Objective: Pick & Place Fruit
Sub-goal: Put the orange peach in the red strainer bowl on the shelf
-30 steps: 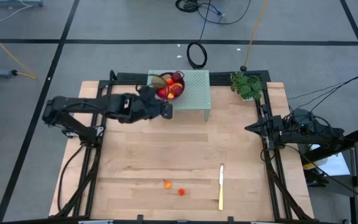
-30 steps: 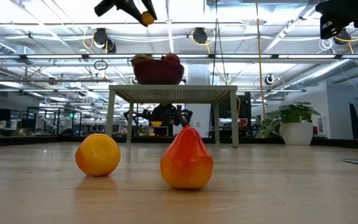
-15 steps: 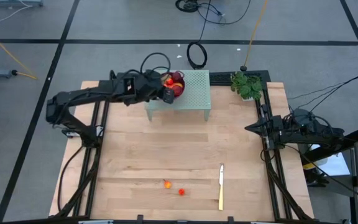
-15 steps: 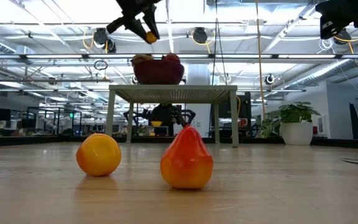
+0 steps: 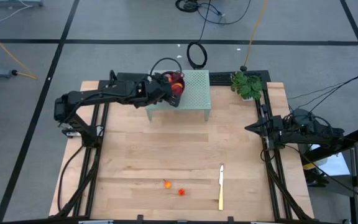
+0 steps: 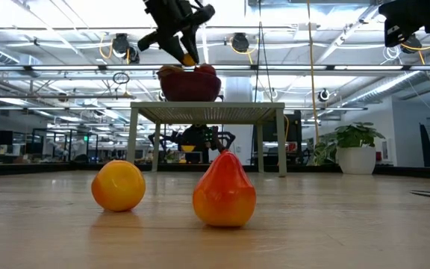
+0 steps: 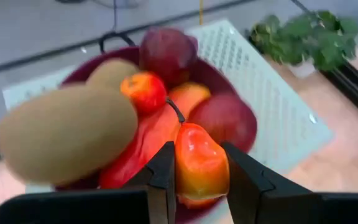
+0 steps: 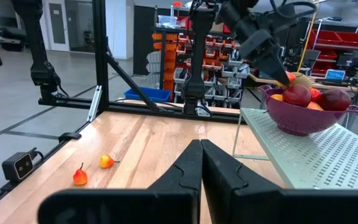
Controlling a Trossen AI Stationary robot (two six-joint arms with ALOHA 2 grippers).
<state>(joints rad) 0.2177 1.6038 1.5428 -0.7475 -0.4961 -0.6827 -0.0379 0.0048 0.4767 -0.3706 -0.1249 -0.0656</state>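
Wooden surface (image 5: 185,149) carries a perforated stand with the purple bowl (image 8: 300,121); just above it, left pincer (image 7: 197,171) clamps an upright red-orange fruit (image 7: 201,165), stem up. Right pincer (image 8: 201,152) closed, empty.

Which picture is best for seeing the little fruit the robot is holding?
The left wrist view: the orange-red fruit fills the middle, pinched in the left gripper above the purple bowl. The low view shows only a tiny orange speck; the high view hides it under the arm; the right wrist view shows it far off.

left gripper (image 7: 199,171) pinching orange-red fruit (image 7: 201,165) over bowl (image 7: 229,81)
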